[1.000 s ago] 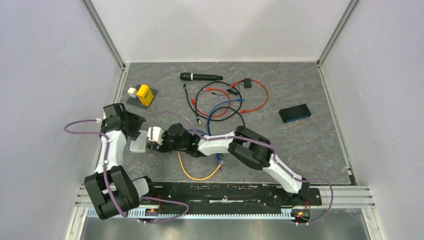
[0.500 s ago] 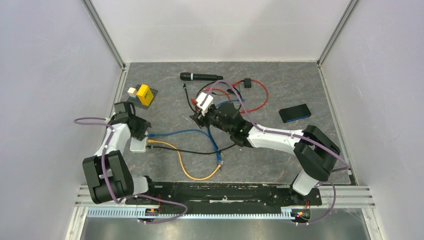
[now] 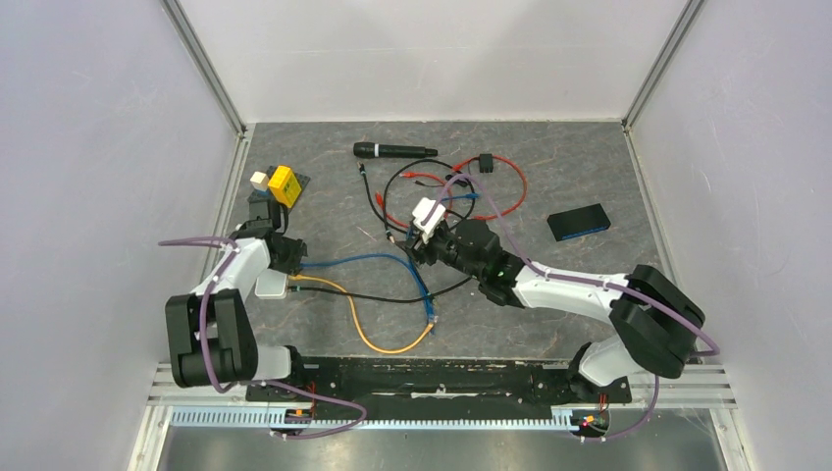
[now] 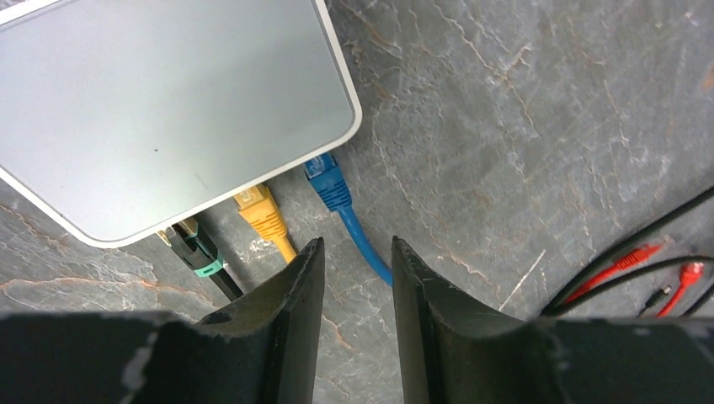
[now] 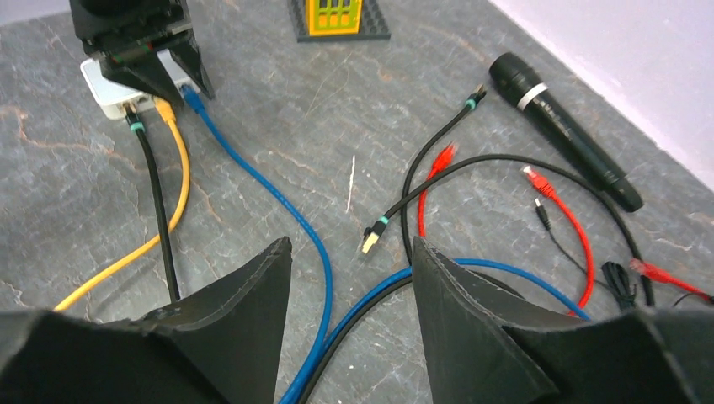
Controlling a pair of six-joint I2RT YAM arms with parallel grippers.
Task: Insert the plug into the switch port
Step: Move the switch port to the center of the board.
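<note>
The switch (image 4: 168,109) lay at the left edge of the table (image 3: 589,294), just beside the wall rail, with one long edge facing the open middle. Along that edge I counted three plugs side by side: a black plug (image 4: 194,248), a yellow plug (image 4: 263,210) and a blue plug (image 4: 327,181) nearest the rounded corner. Each had its nose against the box. The switch port itself was hidden behind them, so I could not tell whether the blue one sat fully home.

My left gripper (image 4: 354,252) hung just off that edge above the yellow and blue cables, its fingers parted by a narrow gap with nothing between them. My right gripper (image 5: 349,252) was well apart near the table's middle, spread wide and holding nothing. Stone and cables lay between the two.

Toward the back wall sat the tangle, where I counted four red plugs (image 5: 535,178) and two loose green-collared plugs (image 5: 373,238). There was also one microphone (image 5: 564,126), one yellow block (image 5: 338,15), and one flat black box (image 3: 578,223) near the right wall.
</note>
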